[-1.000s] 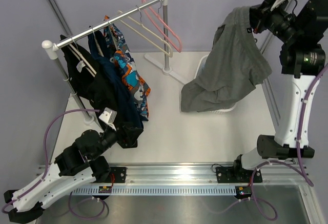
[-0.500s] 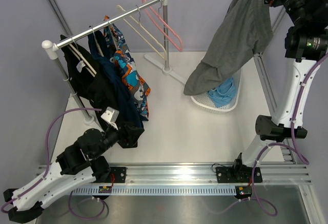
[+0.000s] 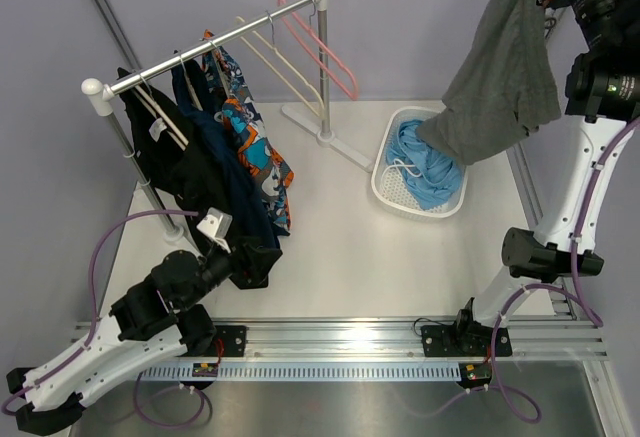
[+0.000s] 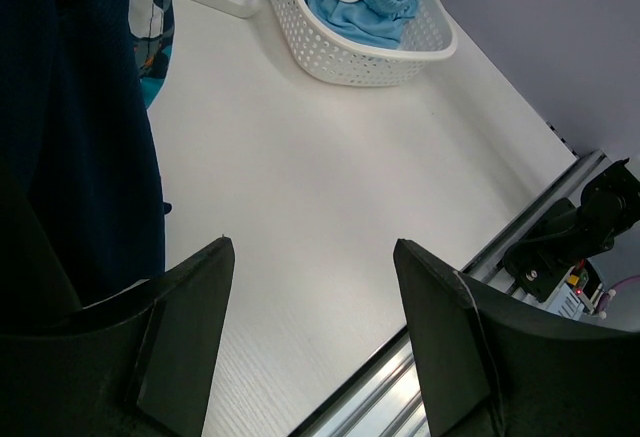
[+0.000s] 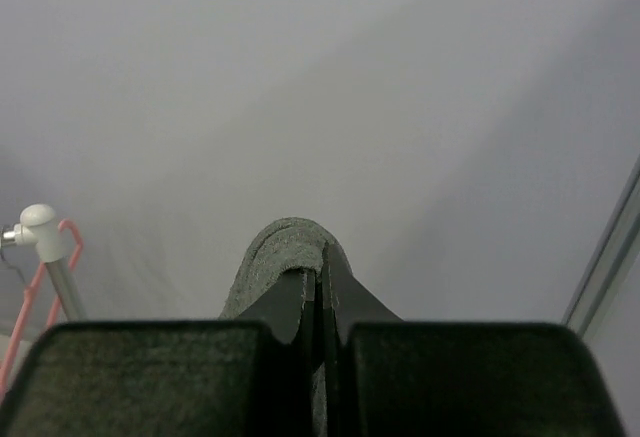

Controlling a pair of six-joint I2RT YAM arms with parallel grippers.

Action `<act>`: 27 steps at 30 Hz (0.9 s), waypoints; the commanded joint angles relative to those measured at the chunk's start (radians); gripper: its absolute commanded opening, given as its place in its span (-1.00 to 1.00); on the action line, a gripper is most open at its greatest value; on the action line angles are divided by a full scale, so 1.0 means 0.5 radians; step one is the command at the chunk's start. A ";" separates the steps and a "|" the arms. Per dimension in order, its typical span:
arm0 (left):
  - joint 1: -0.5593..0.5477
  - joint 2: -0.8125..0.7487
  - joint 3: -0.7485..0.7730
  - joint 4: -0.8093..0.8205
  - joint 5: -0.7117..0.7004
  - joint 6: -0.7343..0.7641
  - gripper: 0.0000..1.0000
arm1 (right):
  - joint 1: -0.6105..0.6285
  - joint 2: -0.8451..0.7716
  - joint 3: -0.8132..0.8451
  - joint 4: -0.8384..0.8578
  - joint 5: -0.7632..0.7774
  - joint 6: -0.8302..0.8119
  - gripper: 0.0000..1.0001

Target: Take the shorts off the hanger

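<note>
grey shorts point(image 3: 500, 67): dangle above the basket's point(image 3: 392, 189) right edge, right jaws clenched on a fold.
blue shorts point(image 3: 420, 169): in the basket.
left jaws: spread, empty.
risk: released off-centre, the long cloth could drape over the rim onto the tabletop point(image 3: 330, 247).

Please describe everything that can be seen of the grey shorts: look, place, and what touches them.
The grey shorts are plain mid-grey, soft cloth with creases. They hang lengthwise in the air at the far right, pinched at the top by the shut right end effector; a fold of cloth bulges above its fingers. Their lower end hangs over the white perforated basket; whether it touches the light blue shorts inside cannot be told.
</note>
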 commanded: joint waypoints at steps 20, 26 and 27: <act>-0.008 0.032 0.009 0.174 0.008 0.032 0.40 | 0.389 -0.107 -1.396 -0.133 0.323 0.223 -1.00; -0.008 -0.014 -0.010 0.162 0.011 0.019 0.40 | 0.273 -0.120 -2.029 -0.064 0.547 0.017 -1.00; -0.008 -0.014 -0.019 0.165 0.011 0.022 0.40 | 0.260 -0.089 -2.057 -0.086 0.572 -0.077 -1.00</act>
